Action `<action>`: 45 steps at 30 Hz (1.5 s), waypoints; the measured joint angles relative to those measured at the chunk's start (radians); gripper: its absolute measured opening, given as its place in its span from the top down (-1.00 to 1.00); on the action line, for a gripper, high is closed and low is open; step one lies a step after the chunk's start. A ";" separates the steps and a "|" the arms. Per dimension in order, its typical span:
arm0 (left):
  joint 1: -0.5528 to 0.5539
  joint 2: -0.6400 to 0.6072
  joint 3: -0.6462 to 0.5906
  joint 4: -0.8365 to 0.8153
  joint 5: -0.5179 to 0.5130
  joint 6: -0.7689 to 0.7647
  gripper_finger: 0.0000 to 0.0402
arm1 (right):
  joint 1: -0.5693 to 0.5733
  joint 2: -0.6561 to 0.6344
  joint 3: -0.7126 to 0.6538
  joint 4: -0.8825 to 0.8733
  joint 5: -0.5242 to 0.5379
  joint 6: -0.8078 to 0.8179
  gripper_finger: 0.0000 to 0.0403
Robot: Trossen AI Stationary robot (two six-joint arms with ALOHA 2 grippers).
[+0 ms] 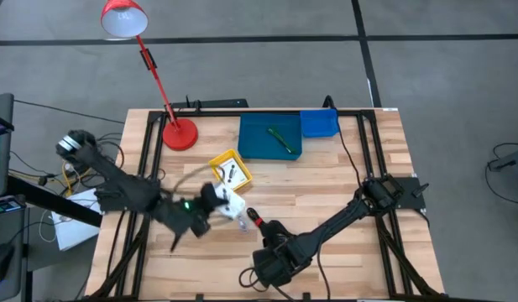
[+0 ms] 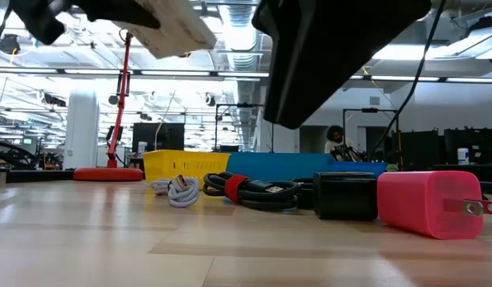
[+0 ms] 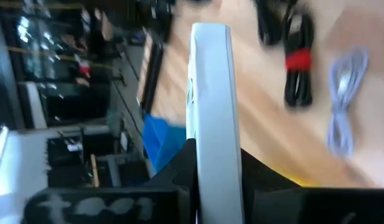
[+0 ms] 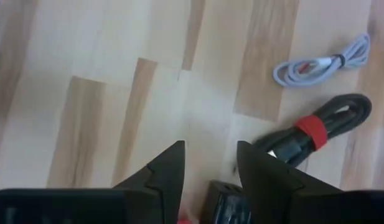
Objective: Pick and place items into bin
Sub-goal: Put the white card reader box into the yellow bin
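One white box, seemingly pincer-clamped.

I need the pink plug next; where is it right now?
The pink plug lies on the table at the low view's right, touching the black charger block, with the bundled black cable beyond that.

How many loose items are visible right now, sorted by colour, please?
White: 2, the white card held in the left gripper and the coiled white cable
Black: 2, the bundled black cable with red tie, black charger block
Pink: 1, pink plug
Green: 1, green pen in the blue bin
Total: 6
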State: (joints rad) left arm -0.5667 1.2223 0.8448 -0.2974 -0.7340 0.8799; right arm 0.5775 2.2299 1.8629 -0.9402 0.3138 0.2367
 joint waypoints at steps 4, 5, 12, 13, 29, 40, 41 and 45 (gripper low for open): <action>0.128 -0.106 0.006 -0.175 0.105 -0.014 0.85 | -0.004 0.000 0.000 -0.027 0.000 0.000 0.35; 0.167 -0.124 0.006 -0.200 0.160 -0.016 0.85 | -0.008 0.000 0.000 -0.036 0.001 0.000 0.36; 0.425 -0.123 0.007 -0.214 0.462 0.100 0.85 | -0.044 0.000 0.000 -0.128 0.001 -0.001 0.40; 0.457 -0.115 0.007 -0.209 0.489 0.128 0.85 | -0.050 0.000 0.000 -0.138 0.000 -0.001 0.40; 0.706 0.133 0.007 -0.186 0.751 0.301 0.85 | -0.070 0.000 -0.001 -0.270 -0.016 -0.008 0.40; 0.721 0.172 0.007 -0.130 0.756 0.284 0.70 | -0.070 0.000 -0.001 -0.295 0.002 -0.009 0.41; 0.720 0.172 0.007 -0.124 0.756 0.275 0.66 | -0.071 0.000 -0.001 -0.294 0.002 -0.008 0.41; 0.720 0.172 0.007 -0.100 0.756 0.224 0.52 | -0.071 0.000 -0.001 -0.294 0.002 -0.008 0.41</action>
State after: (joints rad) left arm 0.1535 1.3945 0.8513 -0.3973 0.0218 1.1038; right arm 0.5060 2.2295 1.8618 -1.2346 0.3157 0.2283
